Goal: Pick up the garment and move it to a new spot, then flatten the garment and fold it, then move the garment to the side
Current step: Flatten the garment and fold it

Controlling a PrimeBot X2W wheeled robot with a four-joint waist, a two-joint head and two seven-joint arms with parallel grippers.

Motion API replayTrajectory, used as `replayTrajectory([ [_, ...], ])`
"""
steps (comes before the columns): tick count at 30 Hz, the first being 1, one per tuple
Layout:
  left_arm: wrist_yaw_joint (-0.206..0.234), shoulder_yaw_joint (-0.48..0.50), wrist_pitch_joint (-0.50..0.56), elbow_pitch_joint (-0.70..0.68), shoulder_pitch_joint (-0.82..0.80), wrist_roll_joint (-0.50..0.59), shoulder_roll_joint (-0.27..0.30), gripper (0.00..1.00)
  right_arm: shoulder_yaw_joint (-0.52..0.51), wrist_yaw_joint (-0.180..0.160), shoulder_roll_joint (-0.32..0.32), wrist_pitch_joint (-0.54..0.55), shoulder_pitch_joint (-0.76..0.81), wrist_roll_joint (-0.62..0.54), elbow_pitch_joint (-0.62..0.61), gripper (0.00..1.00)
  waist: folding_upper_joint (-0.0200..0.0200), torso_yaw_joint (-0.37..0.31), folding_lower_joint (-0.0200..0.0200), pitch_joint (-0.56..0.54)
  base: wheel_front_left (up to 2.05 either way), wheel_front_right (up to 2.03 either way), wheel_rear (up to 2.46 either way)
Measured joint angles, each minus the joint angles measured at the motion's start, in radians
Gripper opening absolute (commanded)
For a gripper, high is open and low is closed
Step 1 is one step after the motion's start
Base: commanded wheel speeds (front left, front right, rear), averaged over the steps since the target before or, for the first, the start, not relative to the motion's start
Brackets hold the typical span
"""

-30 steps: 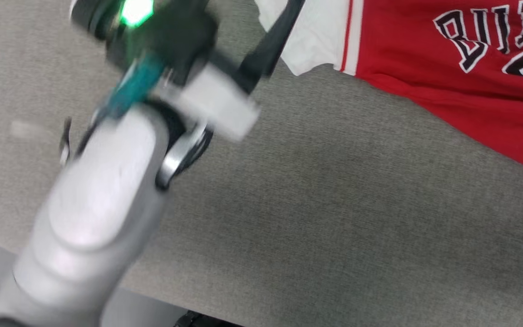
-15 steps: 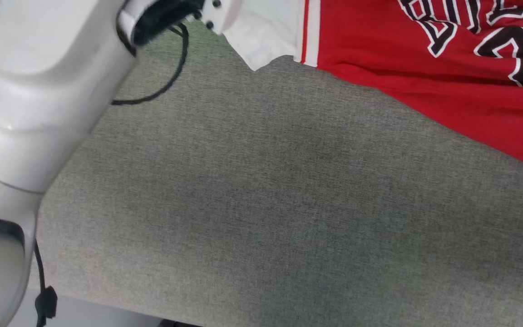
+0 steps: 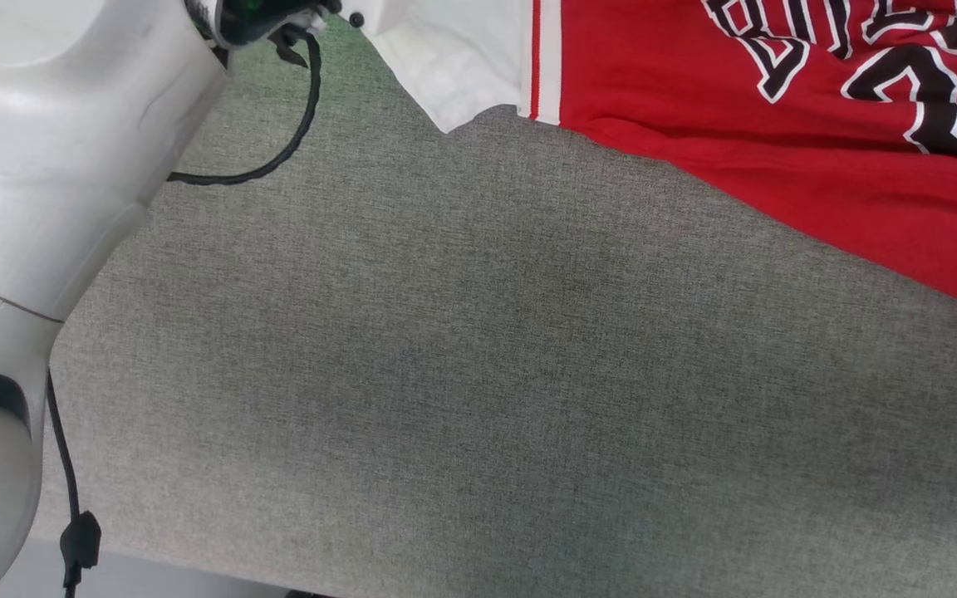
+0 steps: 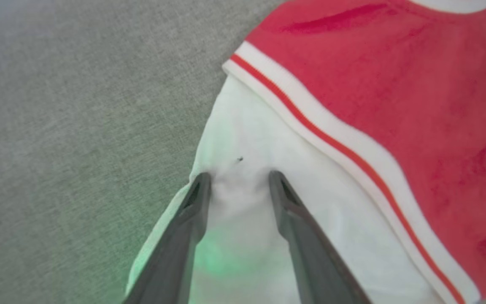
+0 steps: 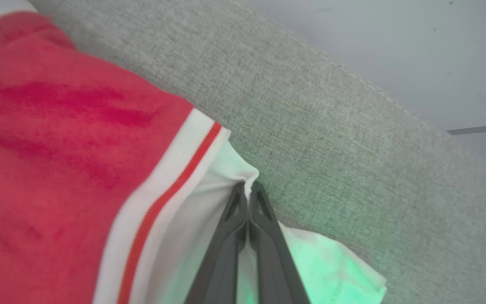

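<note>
1. The grey cloth-covered surface [image 3: 478, 374] takes up most of the head view, and its near and middle stretches are bare.
2. The garment [image 3: 777, 149] lies flat on the far right part of that surface. Its red lettered body is to the right, and a white sleeve [image 3: 453, 66] points left towards the left arm.
3. The left forearm [image 3: 46, 149] has changed most. A second ago it was a blur, swinging lower in the head view. Now it stands sharp at the far left, reaching over the sleeve. The whole picture has shifted as well, so the garment's apparent slide comes from the camera, not the cloth.
4. The left gripper [image 4: 238, 179] has its fingers apart. Both tips press down on the white sleeve close to its left edge, with a small pucker of cloth between them. Nothing is pinched yet, though it looks ready to close.
5. The right gripper [image 5: 249, 188] has its fingers together, clamped on a raised fold at the edge of a white sleeve, which lies near the rim of the surface.
6. With one sleeve gripped and the other straddled, the first lift to a new spot seems close. Flattening and folding are still to come.
7. A black cable [image 3: 306, 108] loops from the left wrist across the far left of the surface, well clear of the garment.
</note>
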Motion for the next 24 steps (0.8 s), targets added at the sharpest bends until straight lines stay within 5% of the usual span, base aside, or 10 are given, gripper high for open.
replayTrajectory([
  [10, -0.002, -0.058, -0.127, 0.035, -0.001, -0.035, 0.012, 0.0, 0.028, 0.0, 0.0, -0.099, 0.001, 0.074, 0.015, 0.0, 0.0, -0.015, 0.0, -0.011, 0.0, 0.0, 0.0],
  [24, -0.001, -0.023, -0.455, 0.192, -0.022, -0.068, -0.003, 0.0, 0.017, -0.002, -0.01, -0.453, 0.003, 0.144, -0.034, 0.0, 0.0, -0.068, 0.0, -0.089, 0.0, 0.0, 0.0],
])
